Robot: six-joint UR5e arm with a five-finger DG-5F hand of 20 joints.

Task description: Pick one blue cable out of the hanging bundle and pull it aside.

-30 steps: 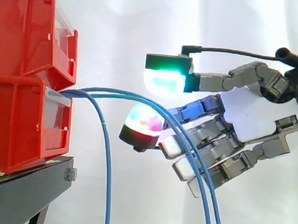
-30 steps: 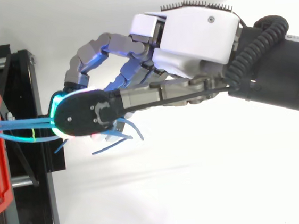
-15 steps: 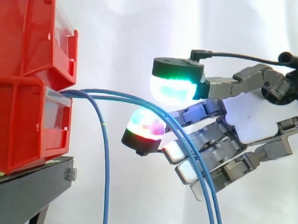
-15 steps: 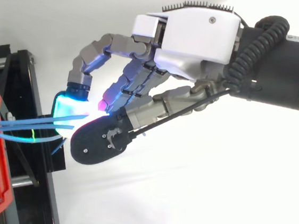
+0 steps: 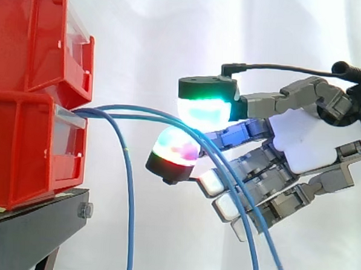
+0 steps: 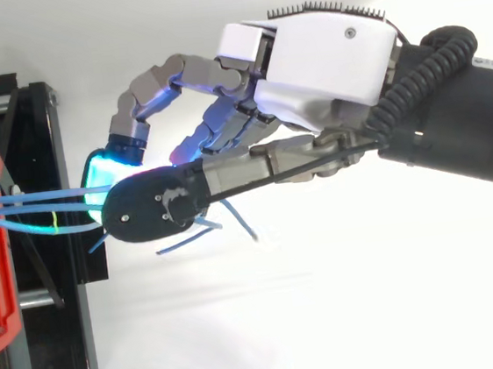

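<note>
Since half a second ago the thumb pad (image 5: 205, 106) of the hand (image 5: 301, 141) has dropped down and towards the bins, closing the gap it had opened above the red-and-magenta fingertip (image 5: 175, 151). Seen from above, the thumb has swung partly back over the cyan-lit pad it had stood beside. The fingers are now clamped on two blue cables (image 5: 151, 116), thumb pad above and the one fingertip below, while the other fingers lie loosely bent beneath, with the pair running down across them. Below the pinch the two strands have parted, one swinging out further towards the arm than before. Both come out of the front of the lower red bin (image 5: 28, 151), arch over and pass through the pinch. A third blue cable (image 5: 129, 199) leaves the same opening and hangs straight down on its own, well apart from the hand (image 6: 321, 53) and near the black stand (image 5: 30, 230). An upper red bin (image 5: 34, 36) sits stacked on the lower one, with the white curtain (image 5: 143, 36) behind.
</note>
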